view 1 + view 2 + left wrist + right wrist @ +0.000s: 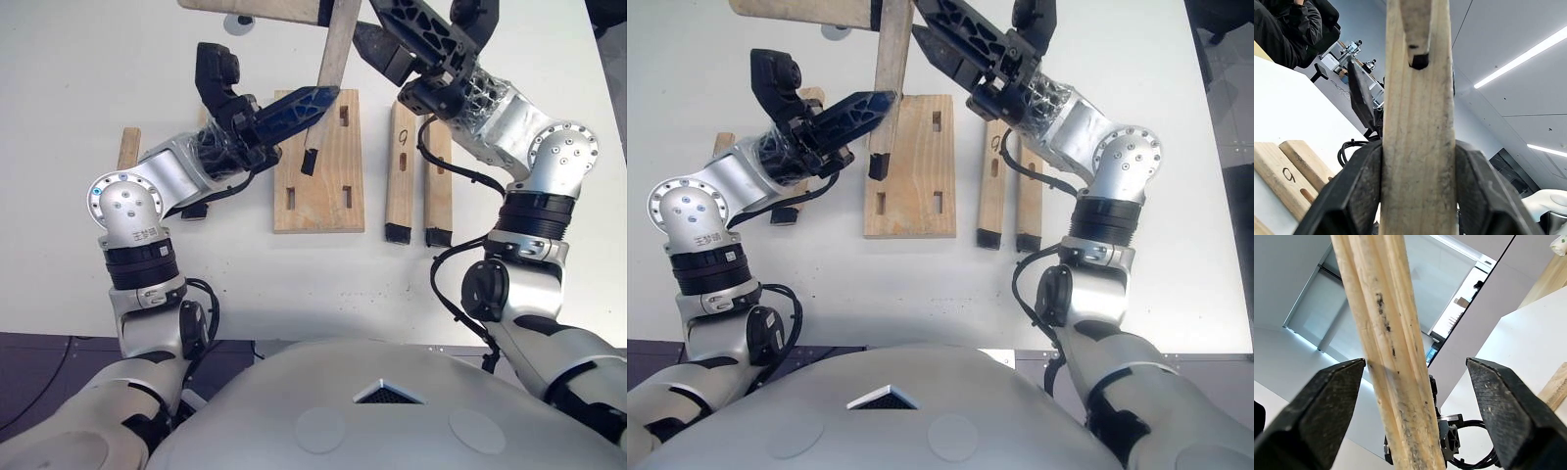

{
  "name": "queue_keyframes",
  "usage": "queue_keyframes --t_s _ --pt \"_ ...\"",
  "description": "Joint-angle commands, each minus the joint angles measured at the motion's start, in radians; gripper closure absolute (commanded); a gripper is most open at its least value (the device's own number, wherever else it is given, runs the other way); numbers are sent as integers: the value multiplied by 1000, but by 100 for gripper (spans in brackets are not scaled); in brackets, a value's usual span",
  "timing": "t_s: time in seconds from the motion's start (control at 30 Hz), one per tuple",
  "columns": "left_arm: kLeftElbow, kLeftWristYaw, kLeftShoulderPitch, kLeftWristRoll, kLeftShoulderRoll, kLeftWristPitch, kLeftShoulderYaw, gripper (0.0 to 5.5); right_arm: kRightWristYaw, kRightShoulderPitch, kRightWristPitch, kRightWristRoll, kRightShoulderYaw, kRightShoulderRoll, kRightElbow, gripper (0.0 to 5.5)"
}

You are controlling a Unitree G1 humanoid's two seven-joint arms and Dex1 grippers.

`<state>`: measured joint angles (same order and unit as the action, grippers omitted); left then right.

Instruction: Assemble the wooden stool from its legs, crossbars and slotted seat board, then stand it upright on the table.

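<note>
The slotted seat board (315, 201) lies flat mid-table. A wooden leg (338, 49) is tilted over it, its black foot (310, 163) in the air above the board. My left gripper (326, 96) is shut on this leg partway up; in the left wrist view the fingers (1352, 196) press both sides of the leg (1418, 147). My right gripper (365, 22) is open higher up at the same leg; its fingers (1332, 406) stand on either side of the wood (1386, 333). A wooden bar (260, 8) meets the leg's top at the picture's edge.
Two more legs (402, 176) (438, 191) with black feet lie side by side just right of the board. Another wooden piece (128, 147) lies at the left, behind my left arm. A small round disc (238, 21) sits at the table's back.
</note>
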<state>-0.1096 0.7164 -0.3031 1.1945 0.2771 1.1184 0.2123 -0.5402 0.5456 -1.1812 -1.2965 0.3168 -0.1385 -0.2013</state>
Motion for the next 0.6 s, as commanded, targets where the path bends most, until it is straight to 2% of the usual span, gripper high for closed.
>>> queue_keyframes --t_s 0.03,0.57,0.6 --pt "1 -8 -15 8 14 2 -3 352 -8 -6 -8 -9 10 -27 22 171" --pt "-20 23 7 -38 55 -11 -79 352 -69 32 -31 63 -72 -64 22 171" --pt "-19 24 7 -40 55 -11 -80 352 -71 34 -31 68 -75 -65 21 189"
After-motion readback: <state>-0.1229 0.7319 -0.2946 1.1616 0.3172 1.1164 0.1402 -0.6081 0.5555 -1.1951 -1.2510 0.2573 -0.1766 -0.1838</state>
